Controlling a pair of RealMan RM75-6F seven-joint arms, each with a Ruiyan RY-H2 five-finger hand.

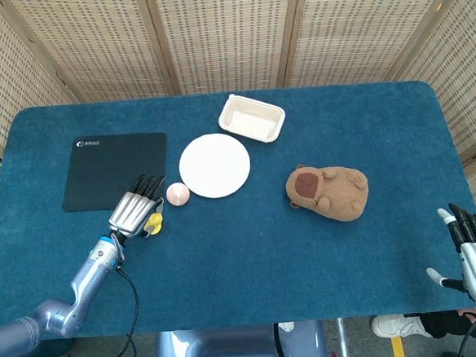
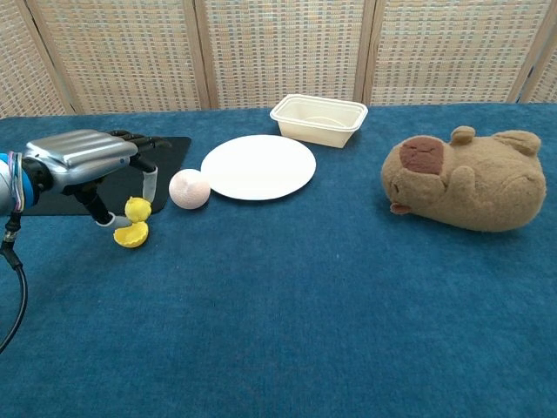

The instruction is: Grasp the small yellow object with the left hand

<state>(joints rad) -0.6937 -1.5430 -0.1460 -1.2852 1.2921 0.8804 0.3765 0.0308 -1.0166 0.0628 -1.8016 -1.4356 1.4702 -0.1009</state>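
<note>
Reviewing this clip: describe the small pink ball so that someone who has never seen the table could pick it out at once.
Start at the round white plate in the middle of the blue cloth-covered table. Just off the plate's left edge, between it and the black mouse pad, sits the small pale pink ball. It is round and pink, unlike the yellow object under the left hand beside it.
</note>
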